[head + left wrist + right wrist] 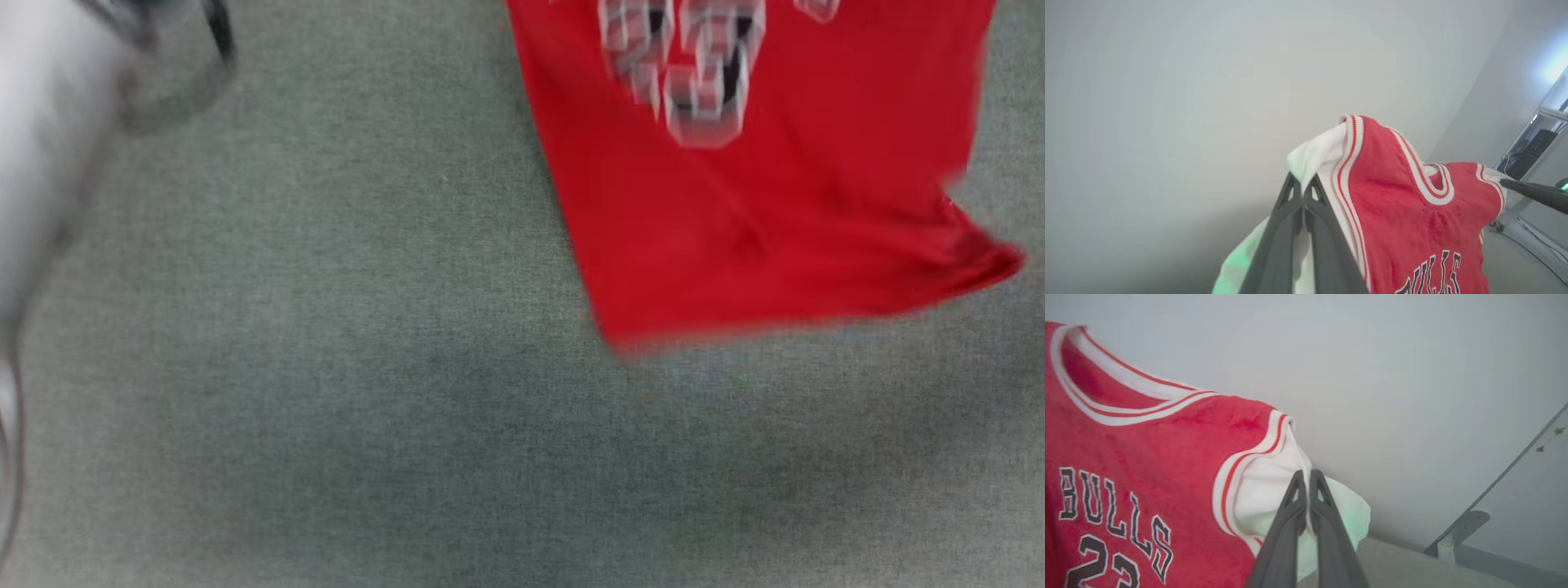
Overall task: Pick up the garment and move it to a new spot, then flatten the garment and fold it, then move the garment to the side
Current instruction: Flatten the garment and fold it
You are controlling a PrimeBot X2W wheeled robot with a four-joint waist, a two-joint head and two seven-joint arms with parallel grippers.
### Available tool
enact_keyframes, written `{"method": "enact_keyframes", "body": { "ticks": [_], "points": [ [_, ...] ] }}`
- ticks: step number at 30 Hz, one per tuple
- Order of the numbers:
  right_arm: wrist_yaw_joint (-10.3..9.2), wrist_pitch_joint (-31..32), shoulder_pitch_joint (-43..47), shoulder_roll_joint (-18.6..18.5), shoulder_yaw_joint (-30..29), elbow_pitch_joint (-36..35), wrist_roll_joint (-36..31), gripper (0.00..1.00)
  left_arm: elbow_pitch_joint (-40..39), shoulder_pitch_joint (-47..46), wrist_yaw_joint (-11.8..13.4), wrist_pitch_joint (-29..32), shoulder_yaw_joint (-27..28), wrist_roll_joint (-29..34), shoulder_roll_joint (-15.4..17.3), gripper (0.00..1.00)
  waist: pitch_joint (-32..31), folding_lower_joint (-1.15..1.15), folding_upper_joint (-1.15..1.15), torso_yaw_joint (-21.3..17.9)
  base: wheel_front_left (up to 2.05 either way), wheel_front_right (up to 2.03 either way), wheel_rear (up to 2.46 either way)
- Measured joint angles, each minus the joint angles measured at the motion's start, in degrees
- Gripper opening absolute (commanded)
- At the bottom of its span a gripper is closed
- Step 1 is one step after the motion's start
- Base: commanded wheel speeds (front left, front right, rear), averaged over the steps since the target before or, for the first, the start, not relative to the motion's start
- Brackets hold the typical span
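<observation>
My left jaws are pressed together on one white sleeve (1312,157) of the red Bulls jersey (1400,212). The two dark fingers (1284,222) meet at their tips, with the cloth bunched over and between them. That wrist is turned so the fingers point about level towards a plain pale wall (1208,81). My right jaws are closed the same way on the other white sleeve (1257,490), just past its red-and-white striped trim (1237,465), and that arm's fingers slant slightly downward. From the left wrist I can see a dark finger (1535,194) of the right arm reaching in at the jersey's far shoulder. The jersey hangs spread between my two arms, held by its sleeves. Its front faces both wrist cameras, with the striped collar (1126,392) at the top and the black "BULLS" lettering (1110,506) and the number 23 (1102,563) below it. The head view is badly smeared. There the lower half of the jersey hangs at the upper right over a grey woven surface (326,367), and I cannot tell whether the hem touches it. A pale forearm (41,147) crosses the upper left corner.
</observation>
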Motion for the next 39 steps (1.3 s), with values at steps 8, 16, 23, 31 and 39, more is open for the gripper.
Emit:
{"method": "enact_keyframes", "body": {
  "ticks": [8, 16, 23, 31, 39],
  "points": [
    [0.01, -9.56, -14.56, 9.37, -7.25, 17.14, -3.21, 0.00, 10.95, -15.10, 0.44, -8.88, 5.00, 3.14, -4.94, 0.00, 1.10, 0.00, 0.00, -1.32, 0.00, 0.00, 0.00],
    [0.01, -12.06, -13.91, 9.67, -4.36, 17.40, -6.34, 0.00, 6.25, -10.15, -0.12, -9.83, 6.05, 0.99, -3.42, 0.00, 0.25, 0.00, 0.00, -1.31, 0.00, 0.00, 0.00],
    [0.01, -11.68, 0.43, 3.59, 2.26, 6.14, -4.42, 0.00, -10.32, 9.04, -0.11, -9.46, -3.76, -3.44, 5.37, 0.00, -0.49, 0.00, 0.00, -1.31, 0.00, 0.00, 0.00],
    [0.01, -13.52, 17.64, -6.11, 6.72, -7.77, 0.07, 0.00, -21.47, 26.17, -0.11, -9.43, -13.79, -5.38, 14.75, 0.00, -2.57, 0.00, 0.00, -1.33, 0.00, 0.00, 0.00],
    [0.01, -12.80, 31.44, -14.41, 9.22, -21.17, 3.83, 0.00, -29.20, 39.84, -0.11, -9.94, -15.38, -6.95, 20.18, 0.00, -5.80, 0.00, 0.00, -1.75, 0.00, 0.00, 0.00]
  ]
}}
